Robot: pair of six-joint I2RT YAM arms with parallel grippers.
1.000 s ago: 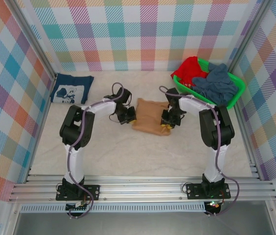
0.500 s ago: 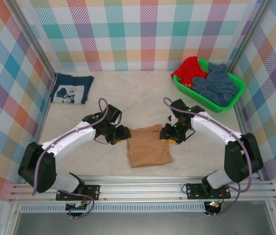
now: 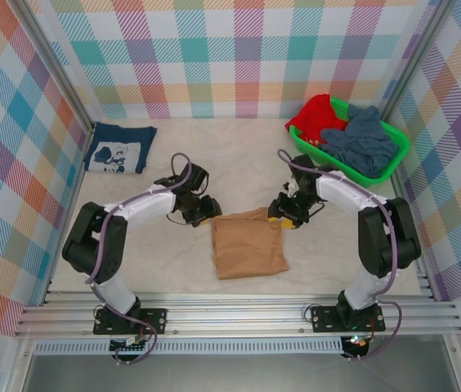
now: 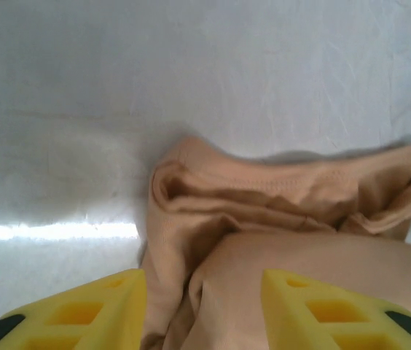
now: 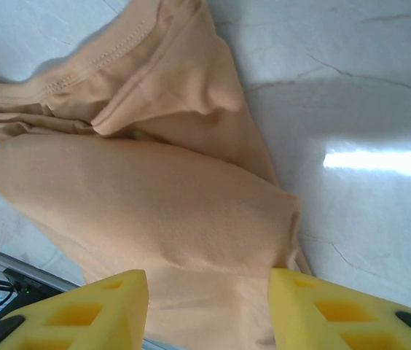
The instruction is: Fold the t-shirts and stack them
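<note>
One tan t-shirt [image 3: 248,247], folded, long axis near-to-far, bunched edge farthest

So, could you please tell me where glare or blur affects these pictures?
Left wrist view: soft overall, with a bright glare streak on the table left of the tan t-shirt. Right wrist view: sharper, the shirt's stitching is readable, with one white glare patch on the table at the right. Top external view: evenly lit and crisp, no glare.
</note>
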